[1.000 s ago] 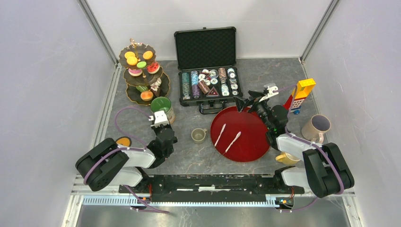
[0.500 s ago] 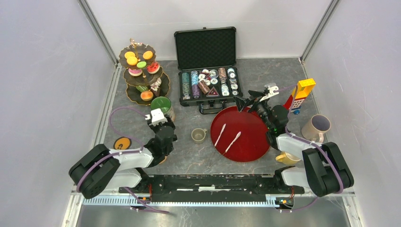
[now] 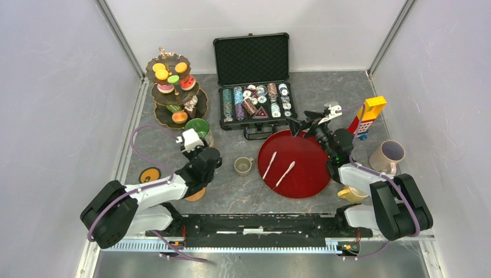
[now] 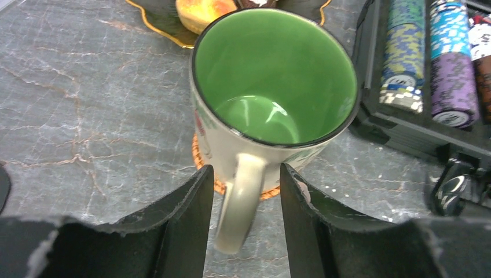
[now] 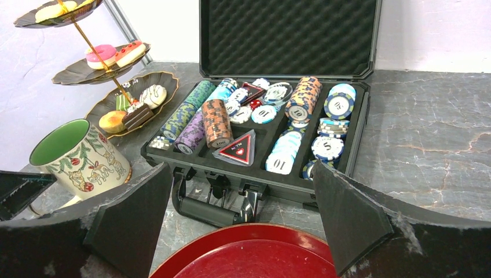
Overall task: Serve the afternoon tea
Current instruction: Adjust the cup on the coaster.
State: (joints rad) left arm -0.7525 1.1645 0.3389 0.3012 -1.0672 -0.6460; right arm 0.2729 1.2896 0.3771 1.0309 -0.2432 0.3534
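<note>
the stand [image 3: 171, 87] is in the upper left of the overhead view. the sweets [image 3: 162, 74] lie on its three plates, so the food seems already set out there. just below its lowest plate, the green mug [image 4: 272, 75] stands upright on an orange coaster [image 4: 215, 184], and it is empty inside. the left gripper [image 4: 245, 174] has its fingers half spread, one on each side of the mug's handle. a thin gap shows on both sides, so it is not pinching the handle. i judge this position is for taking the mug by the handle, which is easier to grip than the wide body.

in the middle of the overhead view a small cup [image 3: 243, 165] stands alone on the table. right of it lies a red tray [image 3: 307, 179] with two white sticks [image 3: 270, 164] on it. the right gripper [image 5: 240, 191] hovers over the far edge of the tray, spread wide and holding nothing, and it faces the chip case [image 5: 272, 133]. near the right edge a pink mug [image 3: 387, 156] and a yellow mug [image 3: 350, 194] stand beside the right arm, probably not yet served.
</note>
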